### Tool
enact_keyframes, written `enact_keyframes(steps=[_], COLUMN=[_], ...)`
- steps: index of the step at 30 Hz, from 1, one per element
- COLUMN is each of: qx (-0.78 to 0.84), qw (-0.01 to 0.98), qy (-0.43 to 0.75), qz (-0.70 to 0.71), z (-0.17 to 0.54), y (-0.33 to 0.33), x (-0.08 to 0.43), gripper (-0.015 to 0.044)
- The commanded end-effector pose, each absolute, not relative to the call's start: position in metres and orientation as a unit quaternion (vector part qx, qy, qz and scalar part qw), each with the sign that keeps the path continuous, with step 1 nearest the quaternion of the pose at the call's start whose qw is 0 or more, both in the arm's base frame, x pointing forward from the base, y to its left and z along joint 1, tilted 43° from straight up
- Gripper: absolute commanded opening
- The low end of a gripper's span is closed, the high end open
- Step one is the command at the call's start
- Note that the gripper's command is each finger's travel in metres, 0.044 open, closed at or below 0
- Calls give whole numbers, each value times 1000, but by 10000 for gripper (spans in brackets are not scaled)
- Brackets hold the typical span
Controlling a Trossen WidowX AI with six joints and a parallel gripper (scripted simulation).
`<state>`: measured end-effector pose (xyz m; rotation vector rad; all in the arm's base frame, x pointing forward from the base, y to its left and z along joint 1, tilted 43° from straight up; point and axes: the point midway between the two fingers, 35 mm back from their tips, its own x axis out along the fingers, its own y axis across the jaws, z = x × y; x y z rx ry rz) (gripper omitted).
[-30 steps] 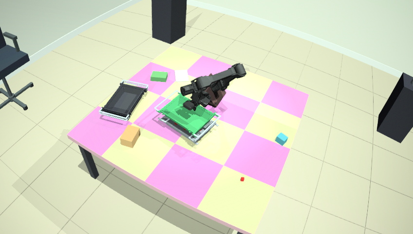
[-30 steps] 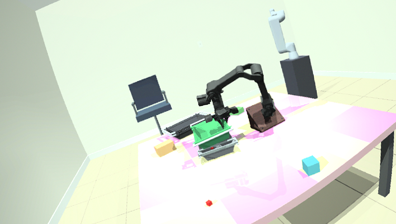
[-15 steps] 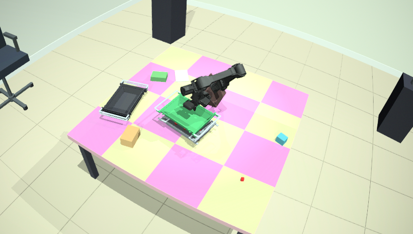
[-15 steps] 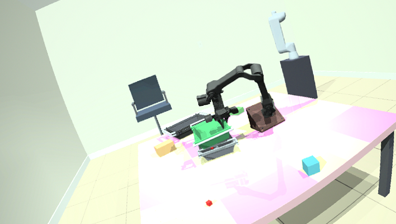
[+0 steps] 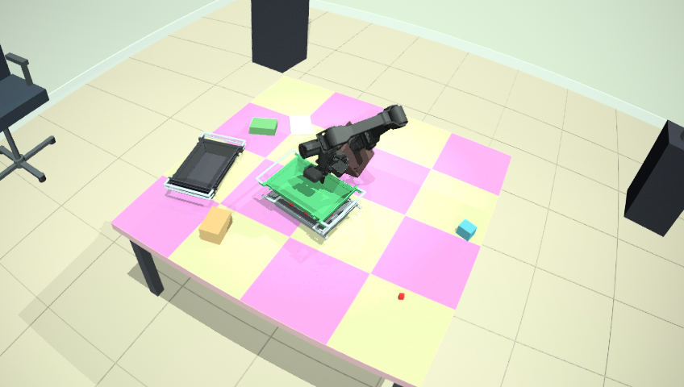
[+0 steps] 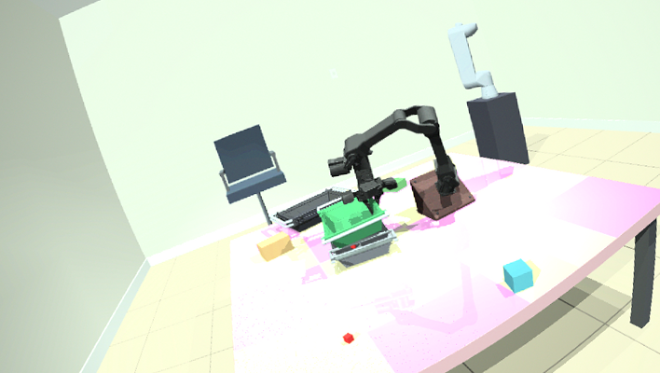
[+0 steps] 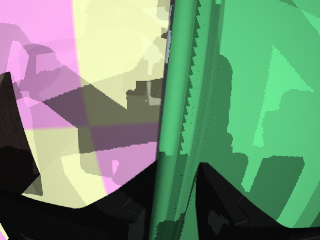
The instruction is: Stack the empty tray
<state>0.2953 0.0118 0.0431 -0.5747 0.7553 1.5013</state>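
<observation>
The green tray [image 5: 286,181] [image 6: 346,216] [image 7: 280,120] is held above the grey loaded tray [image 6: 367,255]. My gripper [image 5: 322,179] [image 6: 371,211] [image 7: 182,168] is shut on the green tray's rim, on the side towards the arm's base. The green tray looks slightly tilted, lower on its side away from the base. Its own wire bars stand out at both ends. Red blocks [image 5: 291,204] [image 6: 353,247] show in the loaded tray below. One of its bars lies along its near end; the far bar is hidden, and I cannot tell how either sits. Any contact between the trays is unclear.
A black tray [image 5: 208,163] [image 6: 307,207] with wire bars lies at the left. An orange block [image 5: 214,226] [image 6: 274,245], a green block [image 5: 263,126], a white square [image 5: 301,125], a blue cube [image 5: 465,230] [image 6: 518,276] and a small red cube [image 5: 401,296] [image 6: 347,337] are also on the table.
</observation>
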Motion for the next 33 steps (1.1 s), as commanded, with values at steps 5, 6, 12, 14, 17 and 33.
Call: enact_keyframes(steps=[5,6,12,14,17,33], qx=[-250,-249,-249,-249,-249,-249], qw=[624,624,623,623,623,623], qy=[329,329,329,329,329,329], qz=[663,664,664,664,664,664], z=[38,37,37,37,37,37], y=[25,26,26,26,26,26], x=[289,289,289,289,289,289], gripper=[0,0,0,0,0,0])
